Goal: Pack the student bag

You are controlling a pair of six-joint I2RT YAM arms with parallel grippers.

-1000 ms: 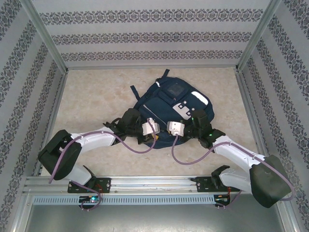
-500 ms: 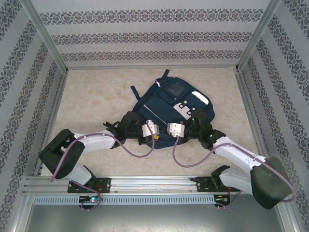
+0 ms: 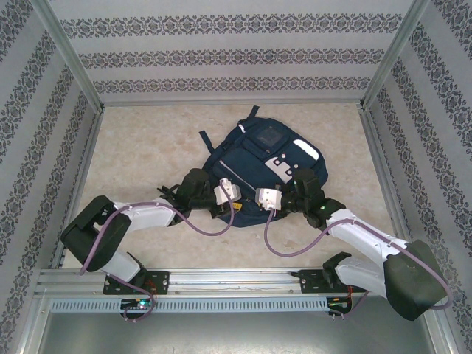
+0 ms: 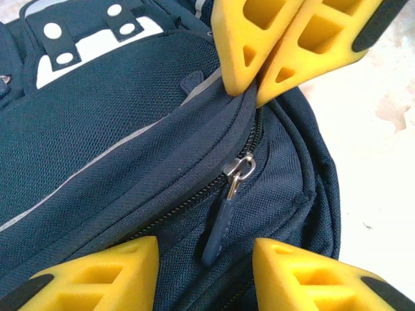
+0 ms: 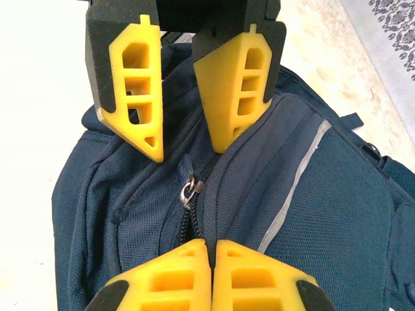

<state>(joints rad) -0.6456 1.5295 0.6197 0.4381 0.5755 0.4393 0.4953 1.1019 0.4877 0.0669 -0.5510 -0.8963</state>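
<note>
Widening since a second ago, left fingers stood apart around the zipper pull, gripping nothing. Right fingers pinched shut on the student bag, which lay mid-table, stretching toward 12 o'clock. Unzipping probably remained unfinished.

The dark navy backpack is coarse woven cloth, matt, crossed by a smoother pale grey stripe. Its small zipper slider is shiny metal. The left gripper's yellow fingers are matt moulded plastic. The beige mottled tabletop looks smooth.
</note>
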